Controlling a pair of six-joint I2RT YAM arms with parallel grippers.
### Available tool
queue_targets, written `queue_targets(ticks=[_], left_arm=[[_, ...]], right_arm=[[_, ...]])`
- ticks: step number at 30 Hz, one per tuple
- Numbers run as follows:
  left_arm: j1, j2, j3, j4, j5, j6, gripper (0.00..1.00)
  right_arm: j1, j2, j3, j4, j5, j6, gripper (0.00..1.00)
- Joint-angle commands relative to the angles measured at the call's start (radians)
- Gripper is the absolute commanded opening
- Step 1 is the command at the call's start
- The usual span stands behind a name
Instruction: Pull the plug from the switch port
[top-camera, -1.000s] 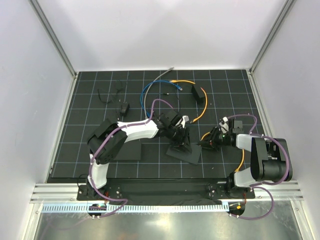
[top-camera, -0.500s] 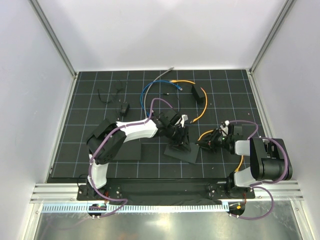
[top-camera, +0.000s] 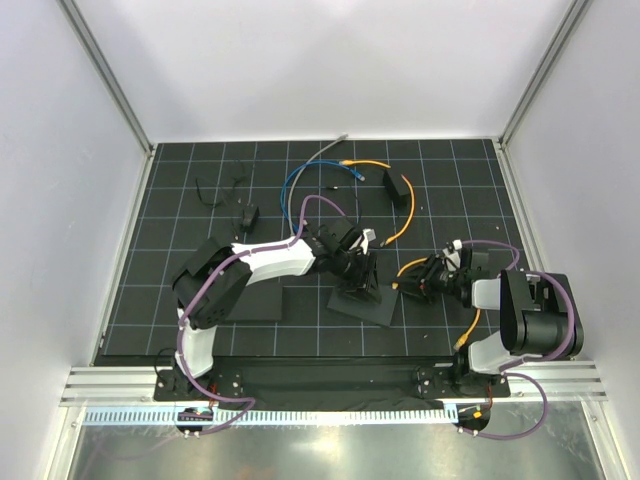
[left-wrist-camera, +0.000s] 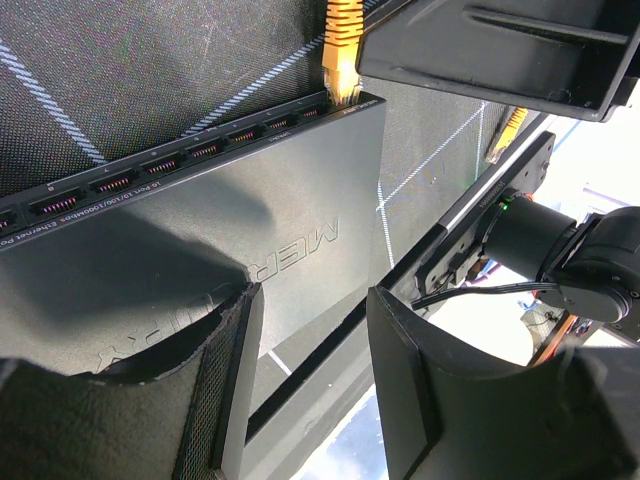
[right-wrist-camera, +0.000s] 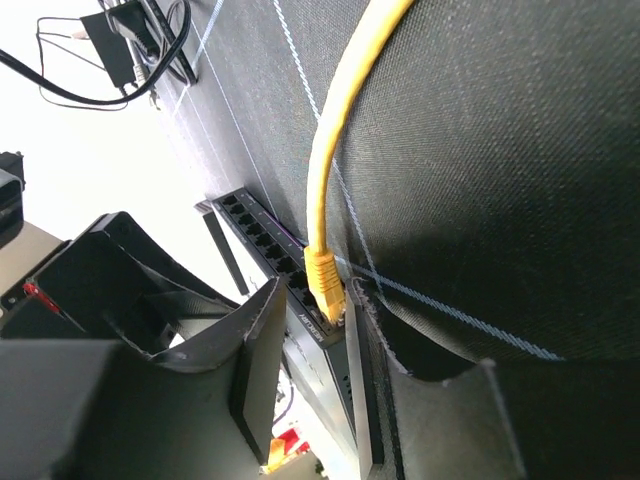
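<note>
The switch (top-camera: 374, 306) is a flat black box with a row of ports (left-wrist-camera: 150, 170) along one edge. The orange plug (right-wrist-camera: 325, 283) sits in the end port (left-wrist-camera: 345, 100) and shows in the left wrist view too, plug (left-wrist-camera: 342, 55). Its orange cable (top-camera: 411, 266) loops up and right. My right gripper (right-wrist-camera: 312, 292) is open, its fingertips on either side of the plug, which lies close to the right finger (right-wrist-camera: 362, 360). My left gripper (left-wrist-camera: 310, 380) is open over the switch's corner, with its left finger (left-wrist-camera: 225, 385) on the switch top.
A small black box (top-camera: 397, 187) with another orange cable lies at the back. A blue cable (top-camera: 292, 181), a grey cable (top-camera: 328, 150) and a tiny black block (top-camera: 249, 217) with thin wires lie at the back left. A flat black mat (top-camera: 255, 305) lies under the left arm.
My right gripper has edged left toward the switch, and its arm has shifted. The left arm and the switch have shifted slightly left.
</note>
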Motion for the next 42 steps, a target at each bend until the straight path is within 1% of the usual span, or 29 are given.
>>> queue_targets(ticks=[1, 10, 12, 17, 22, 24, 25, 26, 29, 30, 35, 37, 42], left_arm=[[0.001, 0.009, -0.036, -0.075, -0.066, 0.036, 0.51], [0.000, 0.015, -0.039, -0.066, -0.059, 0.033, 0.51], [0.000, 0.015, -0.041, -0.064, -0.059, 0.033, 0.51], [0.001, 0.013, -0.041, -0.064, -0.057, 0.036, 0.51], [0.000, 0.018, -0.041, -0.063, -0.060, 0.035, 0.51], [0.000, 0.021, -0.042, -0.064, -0.059, 0.035, 0.51], [0.000, 0.022, -0.042, -0.066, -0.059, 0.035, 0.51], [0.000, 0.024, -0.044, -0.067, -0.060, 0.033, 0.51], [0.000, 0.029, -0.051, -0.072, -0.062, 0.035, 0.51], [0.000, 0.030, -0.053, -0.073, -0.063, 0.035, 0.51], [0.000, 0.035, -0.065, -0.078, -0.065, 0.036, 0.51], [0.000, 0.036, -0.073, -0.076, -0.068, 0.038, 0.51], [-0.003, 0.044, -0.082, -0.079, -0.069, 0.041, 0.50]], right_arm=[[-0.010, 0.017, 0.011, 0.048, -0.056, -0.060, 0.37], [-0.009, 0.077, 0.000, 0.098, -0.084, -0.076, 0.35], [-0.010, 0.080, -0.003, 0.103, -0.087, -0.076, 0.33], [-0.010, 0.079, -0.010, 0.103, -0.085, -0.073, 0.22], [-0.010, 0.089, -0.009, 0.098, -0.081, -0.074, 0.14], [-0.010, 0.097, -0.006, 0.101, -0.076, -0.076, 0.08], [-0.010, 0.102, -0.004, 0.103, -0.073, -0.076, 0.02], [-0.010, 0.105, -0.003, 0.103, -0.071, -0.076, 0.01], [-0.010, 0.106, -0.004, 0.123, -0.059, -0.061, 0.01], [-0.009, 0.105, -0.012, 0.153, -0.048, -0.042, 0.01], [-0.010, 0.062, -0.018, 0.198, 0.025, -0.008, 0.01], [-0.010, 0.043, -0.014, 0.197, 0.071, -0.007, 0.01], [-0.010, 0.023, 0.017, 0.214, 0.105, 0.030, 0.01]])
